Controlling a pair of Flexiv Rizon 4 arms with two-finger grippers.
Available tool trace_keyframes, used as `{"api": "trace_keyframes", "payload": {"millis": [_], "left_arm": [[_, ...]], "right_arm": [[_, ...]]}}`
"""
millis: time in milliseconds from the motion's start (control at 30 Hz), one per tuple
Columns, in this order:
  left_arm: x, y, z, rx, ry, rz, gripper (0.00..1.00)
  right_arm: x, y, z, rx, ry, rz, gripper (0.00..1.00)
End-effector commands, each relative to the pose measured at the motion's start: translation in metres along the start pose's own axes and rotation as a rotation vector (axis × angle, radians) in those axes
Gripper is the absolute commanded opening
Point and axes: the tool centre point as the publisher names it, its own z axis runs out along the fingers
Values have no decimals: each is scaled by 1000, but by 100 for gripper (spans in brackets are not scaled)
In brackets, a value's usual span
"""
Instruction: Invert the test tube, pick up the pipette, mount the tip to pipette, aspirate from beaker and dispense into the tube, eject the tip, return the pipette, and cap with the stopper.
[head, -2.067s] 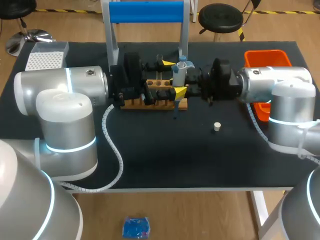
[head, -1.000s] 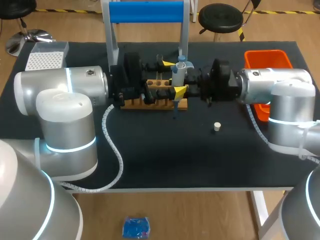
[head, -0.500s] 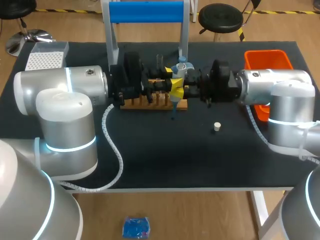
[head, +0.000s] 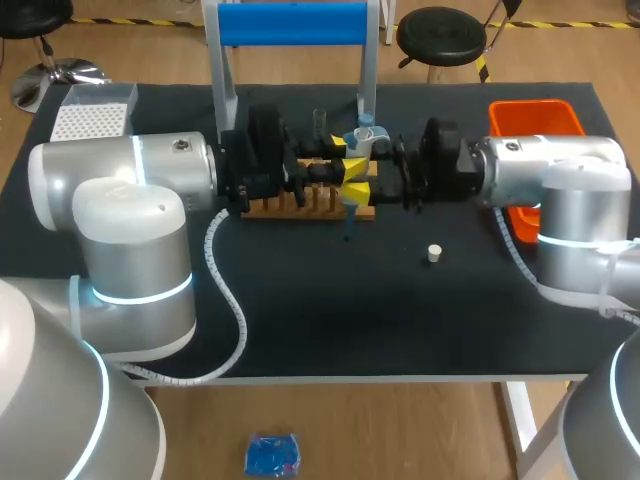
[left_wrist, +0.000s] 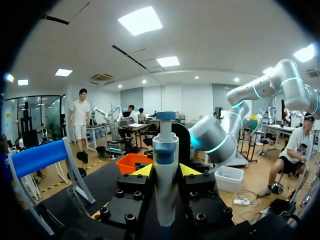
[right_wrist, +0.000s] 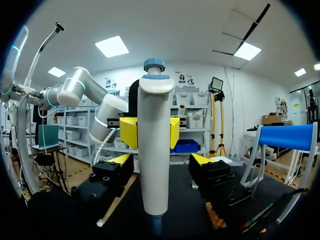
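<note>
Starting nearest, with the small white stopper (head: 433, 253) lying alone on the black table (head: 300, 320), well apart from the action; moving back to the wooden rack (head: 300, 206) and spotting, over its right end, the pipette (head: 357, 143), held upright in the air between the two arms; clamped on the barrel from both sides by the left gripper (left_wrist: 166, 171), with yellow tips pressed against the white plastic; flanked only by the right gripper (right_wrist: 159, 160), released, with fingers standing clear on either side and a gap showing; judging the pipette light, rigid and smooth-walled, tapering downward, so likely to slide through a lazy pinch; looking a touch top-heavy too, with the blue plunger knob and finger hook up high; best taken on the thick stretch of barrel just under that hook, squarely across its width, much where the yellow pads sit now; staying off the plunger, and off the thin lower shaft, probably the part least forgiving of a knock against the rack; keeping it vertical throughout; further back, a clear test tube (head: 320, 122) upright behind the left fingers, glass by the look of it, so no bumping, though impossible to tell whether seated in the rack; farthest of all, the blue-topped stand (head: 290, 24), the white tip box (head: 92, 118) at the far left corner and the orange bin (head: 535, 113) at the far right.
</note>
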Motion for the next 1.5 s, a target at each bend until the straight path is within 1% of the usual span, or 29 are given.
{"api": "trace_keyframes", "payload": {"millis": [33,133,267,467,633,767,800,833,900,933,967,1000,1033,1067,1100,1133,1167,1200,1300,1333,1500], "left_arm": [[0,1,0,2,-2,1,0],[0,1,0,2,-2,1,0],[0,1,0,2,-2,1,0],[0,1,0,2,-2,1,0],[0,1,0,2,-2,1,0],[0,1,0,2,-2,1,0],[0,1,0,2,-2,1,0],[0,1,0,2,-2,1,0],[0,1,0,2,-2,1,0],[0,1,0,2,-2,1,0],[0,1,0,2,-2,1,0],[0,1,0,2,-2,1,0],[0,1,0,2,-2,1,0],[0,1,0,2,-2,1,0],[0,1,0,2,-2,1,0],[0,1,0,2,-2,1,0],[0,1,0,2,-2,1,0],[0,1,0,2,-2,1,0],[0,1,0,2,-2,1,0],[0,1,0,2,-2,1,0],[0,1,0,2,-2,1,0]], "right_arm": [[-2,3,-12,25,-6,-12,100],[-7,5,-33,58,-10,-31,100],[-19,8,-68,113,-27,-61,100],[-40,9,-121,195,-97,-99,100],[-70,0,-156,265,-197,-115,100],[-101,3,-168,316,-262,-147,100],[-111,4,-169,349,-288,-152,100],[-120,5,-168,353,-302,-141,100],[-139,10,-164,387,-326,-170,100],[-152,13,-160,394,-339,-150,100],[-161,16,-155,406,-350,-169,100],[-166,18,-153,415,-355,-179,100],[-179,23,-145,421,-375,-166,100],[-188,28,-140,410,-378,-165,100],[-196,31,-134,429,-391,-189,100],[-202,34,-130,432,-402,-180,100],[-212,39,-122,412,-406,-158,100],[-218,42,-116,428,-413,-175,100],[-235,50,-96,427,-418,-164,100],[-239,53,-90,416,-419,-149,100],[-256,57,-63,454,-441,-138,100]]}}
